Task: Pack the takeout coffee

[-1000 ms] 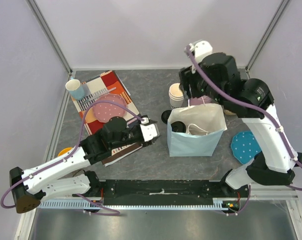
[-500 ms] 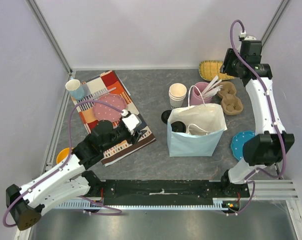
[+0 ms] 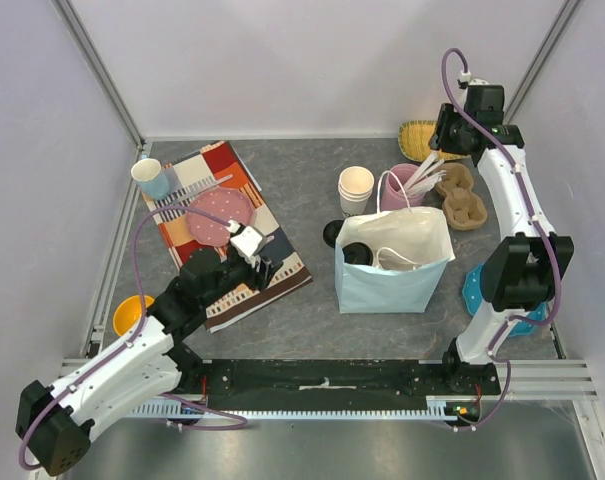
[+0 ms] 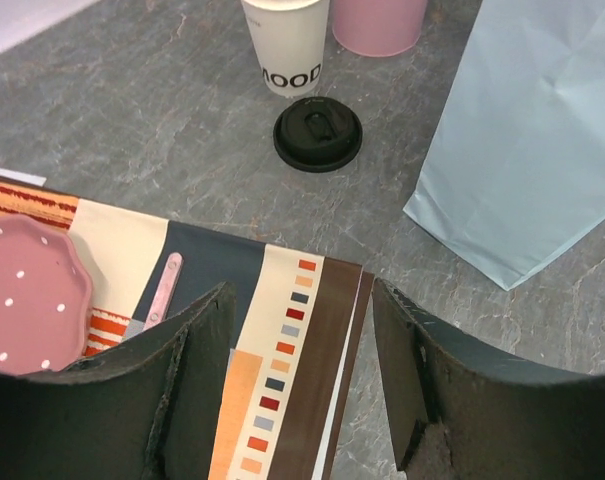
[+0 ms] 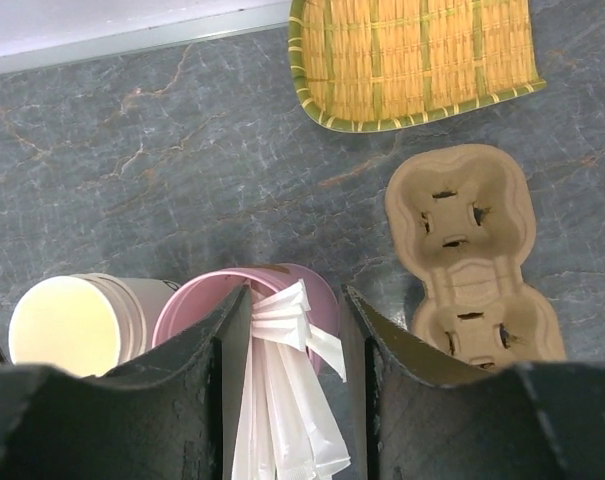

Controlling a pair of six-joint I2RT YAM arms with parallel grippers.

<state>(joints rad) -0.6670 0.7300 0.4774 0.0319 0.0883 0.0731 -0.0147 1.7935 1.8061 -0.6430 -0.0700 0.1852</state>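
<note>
The takeout coffee [image 3: 357,253] shows only as a black lid with a bit of white cup inside the open top of the light-blue paper bag [image 3: 407,275], at its left end. My left gripper [image 3: 262,265] is open and empty, left of the bag, over the corner of the striped placemat [image 4: 282,330]. In the left wrist view the gripper [image 4: 302,300] faces the placemat's edge, with the bag [image 4: 522,130] off to the right. My right gripper [image 3: 442,145] is open at the back right. In the right wrist view it [image 5: 294,310] hangs over a pink cup [image 5: 192,310] of white wrapped straws [image 5: 282,400].
A loose black lid [image 3: 331,233] lies left of the bag beside a stack of lidless white cups [image 3: 355,185]. A cardboard cup carrier [image 3: 464,200] and wicker tray [image 3: 417,138] sit back right. A pink plate [image 3: 220,215], blue-banded cup [image 3: 152,178], orange bowl [image 3: 125,315] and blue plate [image 3: 472,290] are around.
My right arm has swung up from over the bag to the back right, above the pink cup. My left arm has drawn back to the left, away from the bag.
</note>
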